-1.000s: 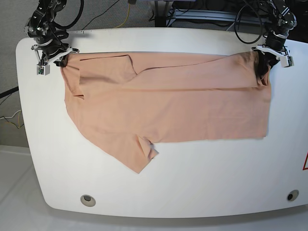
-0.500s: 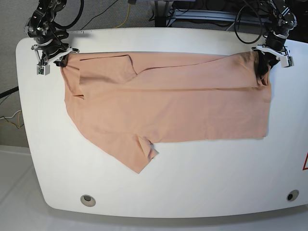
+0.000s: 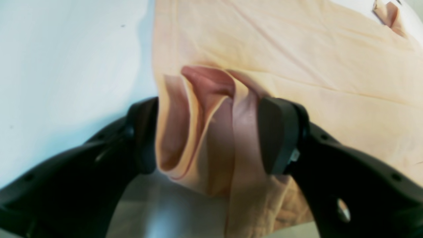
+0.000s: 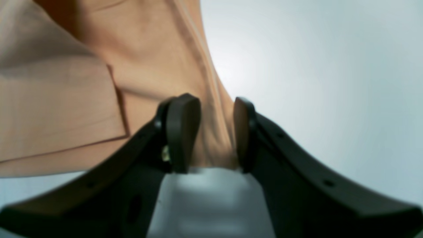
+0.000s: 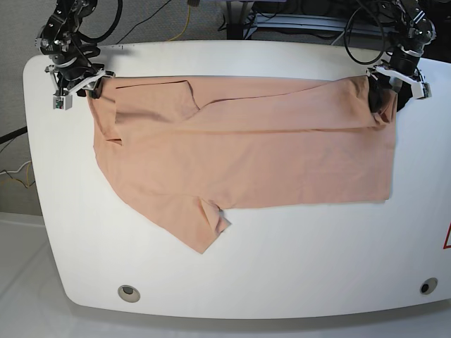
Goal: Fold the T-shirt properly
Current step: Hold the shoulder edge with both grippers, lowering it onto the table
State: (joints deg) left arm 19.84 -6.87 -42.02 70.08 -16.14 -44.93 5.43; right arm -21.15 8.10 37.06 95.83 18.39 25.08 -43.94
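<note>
The salmon T-shirt (image 5: 246,155) lies flat across the white table (image 5: 282,274), its far part folded over toward the near side and one sleeve (image 5: 204,229) sticking out at the front left. My left gripper (image 5: 386,95) is at the shirt's far right corner. In the left wrist view it (image 3: 211,138) stands open, with a loose bunched fold of the T-shirt (image 3: 205,125) between its wide-apart fingers. My right gripper (image 5: 86,88) is at the far left corner. Its jaws (image 4: 213,132) are parted, and the T-shirt's edge (image 4: 214,109) runs loosely between them.
Two round grommets sit near the table's front edge, one on the left (image 5: 127,293) and one on the right (image 5: 428,286). Cables and equipment (image 5: 282,17) lie behind the far edge. A red mark (image 5: 447,238) shows at the right edge.
Both grippers have opened and let go of the shirt's far corners. The cloth stays where it was, and the arms have barely moved.
</note>
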